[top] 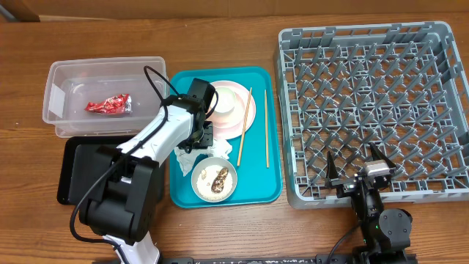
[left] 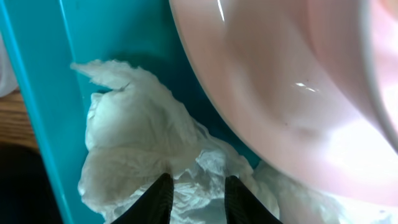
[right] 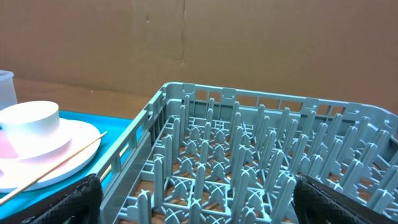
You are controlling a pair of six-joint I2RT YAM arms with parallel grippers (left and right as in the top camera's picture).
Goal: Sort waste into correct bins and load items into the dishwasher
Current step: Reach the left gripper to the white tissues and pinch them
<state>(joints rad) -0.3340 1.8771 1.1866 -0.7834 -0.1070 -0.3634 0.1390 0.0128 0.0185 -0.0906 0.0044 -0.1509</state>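
Left gripper (left: 198, 194) narrowed, fingertips closing on fold of crumpled white paper napkin (left: 134, 143) at left edge of teal plastic serving tray (left: 46, 93). Round pale pink plate (left: 267, 106) just beside napkin, crowding it. Grey-white bowl (top: 215, 181) with rice and brown scrap near tray's front edge. Clear rectangular plastic tub (top: 66, 77) and shallow black plastic tray (top: 73, 165) beyond tray's left rim. Right gripper (right: 196, 186) spread wide, holding nothing, at front-left corner of grey lattice dish rack (right: 249, 143).
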